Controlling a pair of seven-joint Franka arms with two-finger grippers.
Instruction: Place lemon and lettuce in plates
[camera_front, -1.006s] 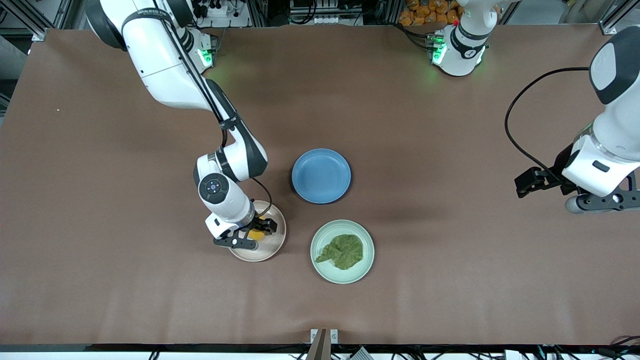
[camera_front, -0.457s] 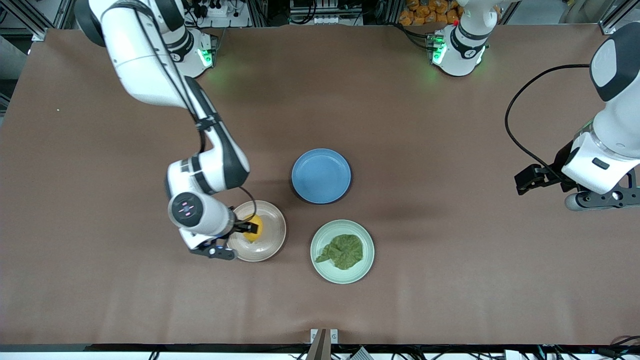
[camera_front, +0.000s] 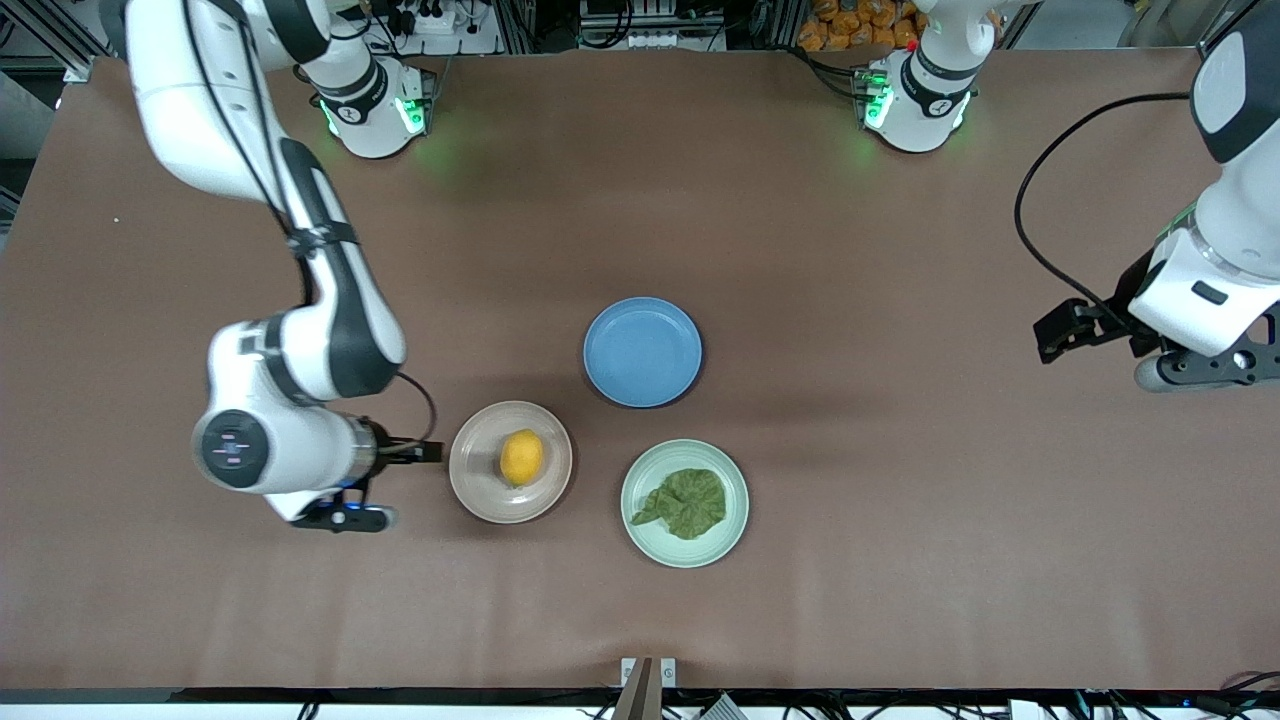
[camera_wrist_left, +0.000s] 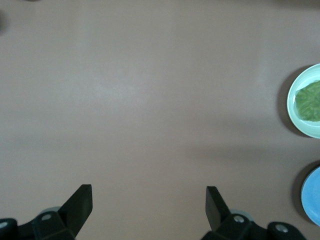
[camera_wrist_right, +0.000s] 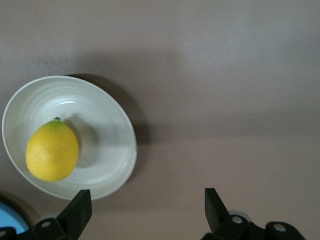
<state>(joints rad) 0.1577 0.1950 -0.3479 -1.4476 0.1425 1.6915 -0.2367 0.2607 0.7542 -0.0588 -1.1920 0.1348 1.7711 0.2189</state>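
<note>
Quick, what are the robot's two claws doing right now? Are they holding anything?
Left end effector: open, holding nothing, over bare table.
Right end effector: open, holding nothing, beside the beige-pink plate with the lemon.

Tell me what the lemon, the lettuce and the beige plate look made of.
Lemon: probably plastic; its smooth, evenly bright yellow skin has a soft sheen.
Lettuce: possibly fabric or soft plastic; matte, dark green, wrinkled.
Beige plate: ceramic or hard plastic, hard to tell which; smooth, faintly glossy, with concentric rings.

No legible text or labels
</note>
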